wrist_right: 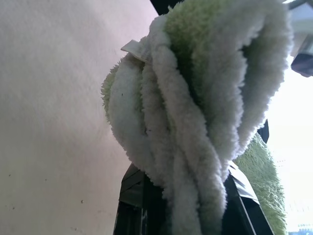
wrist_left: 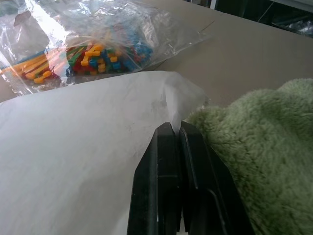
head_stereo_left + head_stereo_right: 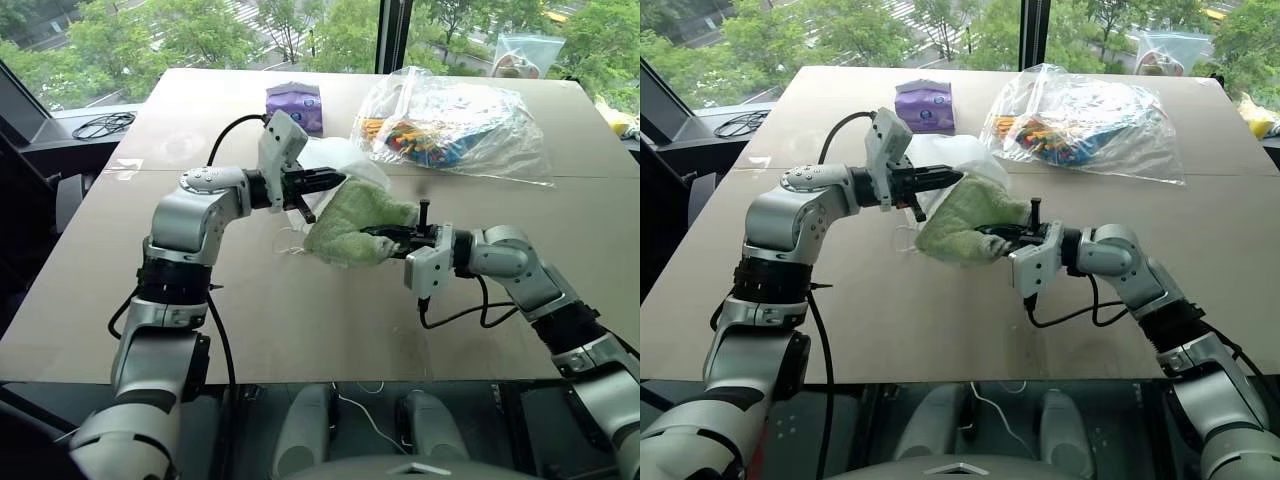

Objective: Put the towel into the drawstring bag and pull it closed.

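Green towel: fluffy pale-green terry towel [image 3: 355, 232] bunched into a wad, lifted off the table, just ahead of the right gripper's fingertips and pressed up against the bag's mouth; it looks only partly in, most of it outside the fabric.
Right gripper: right gripper [image 3: 388, 234] is clamped on the towel, fingers buried in the folds, pointing sideways toward the other arm; I'd judge it is held this way so the wad can be pushed straight into the opening.
Drawstring bag: thin white translucent drawstring bag [image 3: 345, 160] hangs from the left gripper's tip and billows behind the towel, raised clear of the table.
Left gripper: left gripper [image 3: 335, 180] has its two black fingers pinched tight together on the bag's fabric near the rim, seemingly to keep the mouth up and facing the towel.
Cords: thin white cords [image 3: 291, 243] dangle loose below the left gripper, beside the towel's lower edge; not pulled yet.
Stage: stuffing is under way by my reading; closing has not begun.
Risk: with only one side of the rim pinched, the mouth may fold shut in front of the towel.
Clear plastic bag: crinkly plastic bag [image 3: 455, 120] of colourful pieces lies beyond the left gripper's tip, apart from it.
Purple box: small purple box [image 3: 295, 104] sits past the left wrist, well apart.
Table: grey-brown tabletop [image 3: 300, 320] lies under both grippers.
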Robot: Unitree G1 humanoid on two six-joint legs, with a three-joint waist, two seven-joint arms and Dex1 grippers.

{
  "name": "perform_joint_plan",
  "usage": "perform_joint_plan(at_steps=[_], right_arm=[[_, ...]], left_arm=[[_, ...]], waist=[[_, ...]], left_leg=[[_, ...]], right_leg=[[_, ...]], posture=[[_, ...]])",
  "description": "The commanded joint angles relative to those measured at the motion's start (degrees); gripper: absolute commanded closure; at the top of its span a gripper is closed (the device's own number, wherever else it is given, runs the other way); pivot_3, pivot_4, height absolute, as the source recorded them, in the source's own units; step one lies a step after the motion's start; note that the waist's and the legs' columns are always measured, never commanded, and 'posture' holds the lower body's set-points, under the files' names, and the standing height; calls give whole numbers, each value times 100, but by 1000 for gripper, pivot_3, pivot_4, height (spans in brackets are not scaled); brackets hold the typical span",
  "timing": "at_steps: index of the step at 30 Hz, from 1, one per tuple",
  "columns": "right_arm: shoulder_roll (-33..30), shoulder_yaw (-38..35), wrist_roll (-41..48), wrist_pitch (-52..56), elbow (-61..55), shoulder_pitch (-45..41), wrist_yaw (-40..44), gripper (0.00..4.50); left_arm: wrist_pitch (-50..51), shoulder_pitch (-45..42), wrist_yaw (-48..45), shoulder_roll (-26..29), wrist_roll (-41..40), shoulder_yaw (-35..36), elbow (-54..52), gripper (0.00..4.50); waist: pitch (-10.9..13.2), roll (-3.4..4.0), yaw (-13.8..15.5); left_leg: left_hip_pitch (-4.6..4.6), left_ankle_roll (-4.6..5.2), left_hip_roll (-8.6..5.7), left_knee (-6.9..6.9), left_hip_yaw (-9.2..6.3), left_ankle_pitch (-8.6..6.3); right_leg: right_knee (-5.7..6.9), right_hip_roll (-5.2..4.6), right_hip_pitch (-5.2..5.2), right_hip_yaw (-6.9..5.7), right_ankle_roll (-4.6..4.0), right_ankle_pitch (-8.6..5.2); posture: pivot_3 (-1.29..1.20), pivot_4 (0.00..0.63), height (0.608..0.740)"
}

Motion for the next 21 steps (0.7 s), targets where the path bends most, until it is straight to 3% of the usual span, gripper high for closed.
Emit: perform_joint_plan(at_steps=[1, 5, 12, 21], right_arm=[[67, -39, 309, 514, -195, -15, 246, 4484], [278, -131, 383, 1246, -377, -21, 220, 4484], [891, -655, 439, 3059, -689, -15, -560, 4484], [1444, -964, 579, 4412, -1166, 135, -1232, 4484]], left_arm=[[-118, 22, -75, 108, -44, 11, -369, 4500], [-160, 63, -74, 125, -8, -26, -463, 4500], [-71, 162, -215, 261, -61, -141, -708, 4500], [-22, 70, -296, 288, -67, -200, -641, 4500]], waist=[[0, 0, -4], [0, 0, -9], [0, 1, -3], [0, 1, -11]], left_leg=[[0, 0, 0, 0, 0, 0], [0, 1, 1, 0, 0, -1], [-4, -6, 2, -1, 3, -4], [-5, -2, 1, -2, 6, -6]], right_leg=[[0, 0, 0, 0, 0, 0], [1, 0, 0, 0, 0, 0], [10, -2, -12, 2, 0, 0], [15, -1, -17, 3, 0, 0]], posture=[[0, 150, 739], [0, 150, 739], [0, 150, 739], [0, 150, 739]])
